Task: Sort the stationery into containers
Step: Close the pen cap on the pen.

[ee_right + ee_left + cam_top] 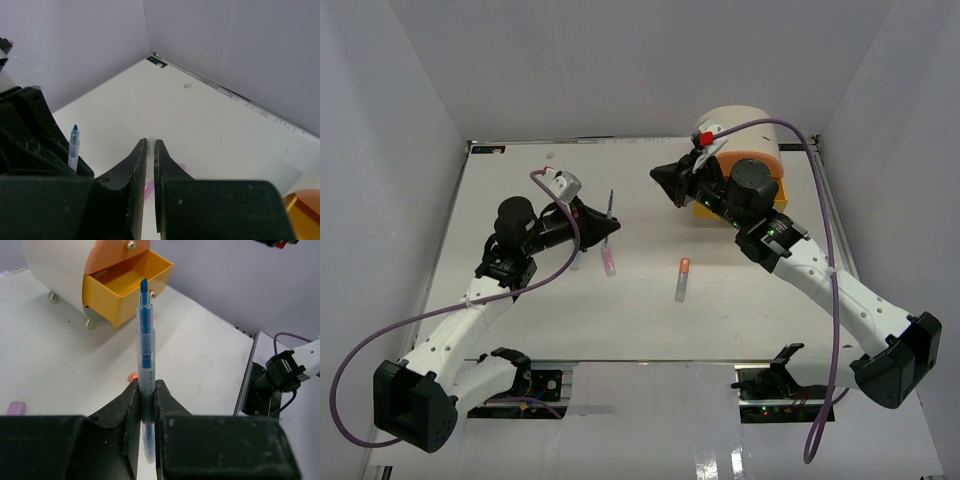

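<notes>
My left gripper (145, 386) is shut on a thin blue pen (144, 347), uncapped, tip pointing at the organiser; the pen also shows in the top view (611, 205) in the left gripper (604, 226). My right gripper (151, 143) is shut on a small clear pen cap (151, 142) and hovers in front of the organiser, facing the left gripper (658, 177). The cream organiser (745, 128) has its yellow drawer (107, 295) pulled open below the shut peach-orange one (107, 257). A pink marker (608, 262) and an orange-capped marker (682, 279) lie on the table.
A small purple piece (16, 407) lies on the table at the left of the left wrist view. Grey walls close in the white table (520, 200) at the back and sides. The right arm's purple cable (825, 230) loops over the organiser.
</notes>
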### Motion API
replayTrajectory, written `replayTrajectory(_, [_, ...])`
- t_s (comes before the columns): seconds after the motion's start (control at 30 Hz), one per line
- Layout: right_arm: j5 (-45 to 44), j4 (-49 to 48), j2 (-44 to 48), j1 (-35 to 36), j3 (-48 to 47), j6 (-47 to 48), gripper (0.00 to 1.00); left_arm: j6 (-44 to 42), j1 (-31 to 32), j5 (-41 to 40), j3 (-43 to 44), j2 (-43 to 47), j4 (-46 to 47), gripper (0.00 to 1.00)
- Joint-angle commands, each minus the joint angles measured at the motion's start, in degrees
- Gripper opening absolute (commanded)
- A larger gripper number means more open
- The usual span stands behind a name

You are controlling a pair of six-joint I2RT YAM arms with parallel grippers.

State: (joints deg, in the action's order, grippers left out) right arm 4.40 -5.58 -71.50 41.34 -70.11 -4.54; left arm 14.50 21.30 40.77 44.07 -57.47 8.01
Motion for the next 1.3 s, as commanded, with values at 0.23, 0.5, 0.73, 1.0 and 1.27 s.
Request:
replayTrajectory(0.23, [4.55, -29.64, 5.15, 0.23, 13.49, -13.30, 0.08, 0.27, 3.66, 2.38, -0.30, -1.59, 7.46, 0.00])
replayTrajectory(0.5, [9.30, -42.83, 3.66, 0.67, 17.72, -17.79, 0.08, -2.20, 3.84, 4.22, -2.85, -0.27, 7.37, 0.00])
replayTrajectory(0.73, [12.12, -46.53, 0.76, 1.37, 16.93, -20.07, 0.08, -4.04, 3.84, 4.84, -3.12, -0.01, 6.49, 0.00])
replayTrajectory(1.0, [13.88, -48.47, -1.97, 2.43, 16.32, -21.04, 0.08, -4.66, 3.84, 5.46, -3.29, -0.10, 6.23, 0.00])
replayTrajectory(1.27, [14.93, -47.59, -3.64, 2.60, 15.17, -21.74, 0.08, -4.83, 3.84, 5.28, -3.21, 0.26, 6.23, 0.00])
